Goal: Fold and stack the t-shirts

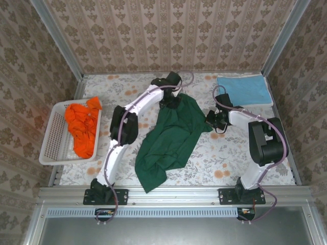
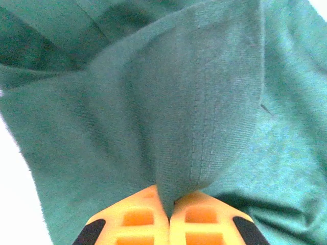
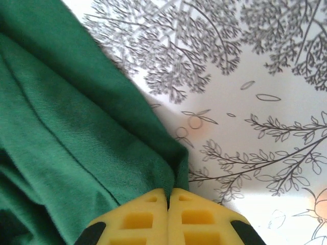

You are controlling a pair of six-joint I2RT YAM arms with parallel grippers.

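We see the dark green soft cloth t-shirt (image 1: pixel 171 135) lying rumpled across the middle of the table (image 1: pixel 225 158), slanting from the far middle down to the near edge, which its lowest tip reaches; it is held at two places. At its far end the left gripper (image 1: pixel 171 102) is closed tight on a fold of the green cloth; from the left wrist that fold (image 2: pixel 179 102) rises as a seamed peak straight out of the gripper (image 2: pixel 168 204), whose orange fingers (image 2: pixel 138 219) press together with the cloth between them. On the shirt's right-hand side the right gripper (image 1: pixel 209 120) is likewise pinched closed on a corner of the cloth; from the right wrist the green corner (image 3: pixel 61 127) runs into the gripper (image 3: pixel 168 196) between the yellow fingers (image 3: pixel 138 219), with the branch-patterned table cover bare beside it. Farther out, a light blue cloth t-shirt (image 1: pixel 244 90) lies folded flat in the table's far right corner, apart from the green one; at the left edge, bright orange cloth t-shirts (image 1: pixel 82 127) are heaped in a white plastic lattice basket (image 1: pixel 53 148).
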